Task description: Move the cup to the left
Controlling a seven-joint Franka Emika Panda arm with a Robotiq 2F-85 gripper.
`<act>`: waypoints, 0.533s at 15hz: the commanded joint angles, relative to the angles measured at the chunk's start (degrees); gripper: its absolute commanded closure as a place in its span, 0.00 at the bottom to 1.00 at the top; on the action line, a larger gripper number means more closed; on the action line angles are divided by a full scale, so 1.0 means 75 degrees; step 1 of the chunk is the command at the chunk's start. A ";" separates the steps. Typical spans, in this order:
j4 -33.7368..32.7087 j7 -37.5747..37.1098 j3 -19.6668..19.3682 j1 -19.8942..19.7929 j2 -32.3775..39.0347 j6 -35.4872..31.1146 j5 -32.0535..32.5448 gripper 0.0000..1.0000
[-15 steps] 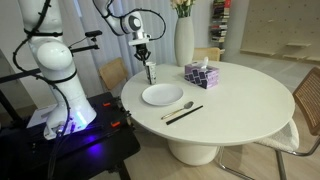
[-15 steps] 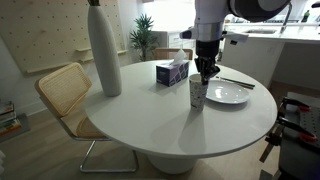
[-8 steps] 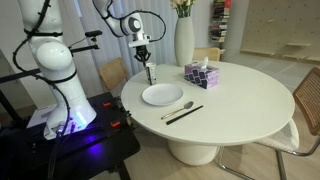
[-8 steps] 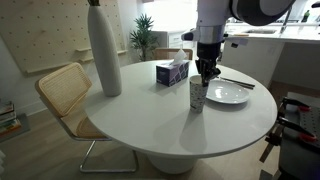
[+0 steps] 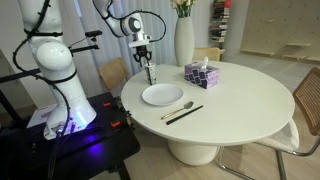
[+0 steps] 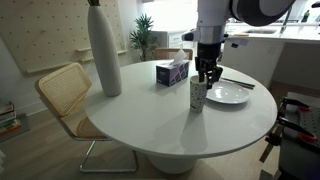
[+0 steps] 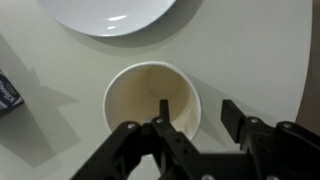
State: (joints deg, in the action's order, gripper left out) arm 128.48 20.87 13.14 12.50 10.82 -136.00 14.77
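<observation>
My tool (image 7: 198, 112) hangs open astride the rim of the cup (image 7: 135, 100), one finger inside, one outside. The cup stands near the table (image 7: 262, 50) edge, just beside the white plate (image 7: 110, 12).

**A home-style dining corner, with a robot rig parked beside it**

A round white pedestal table (image 5: 240, 95) stands in the middle of the room, laid as for a meal. On it are a white plate (image 5: 160, 95) with a spoon (image 5: 180, 105) beside it, the cup (image 6: 198, 98), a tissue box (image 6: 172, 72) and a tall white vase (image 6: 103, 55) holding flowers (image 5: 182, 7). Cane-backed chairs (image 6: 60, 95) are drawn up around it, and a potted plant (image 6: 143, 35) sits at the far side by a bright window. Only the white robot arm (image 5: 55, 60) on its dark cart (image 5: 100, 150), near left in an exterior view, speaks of a test set-up.
</observation>
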 commanded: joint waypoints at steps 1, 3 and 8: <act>0.0153 -0.0075 -0.0030 -0.0026 -0.0179 -0.0110 0.0100 0.11; 0.0130 -0.0072 -0.0039 -0.0031 -0.0171 -0.0088 0.0090 0.00; 0.0090 -0.0109 -0.0013 0.0009 -0.0636 -0.0056 0.0096 0.00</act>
State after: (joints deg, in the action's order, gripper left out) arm 128.35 20.85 12.77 12.49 10.31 -136.10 14.78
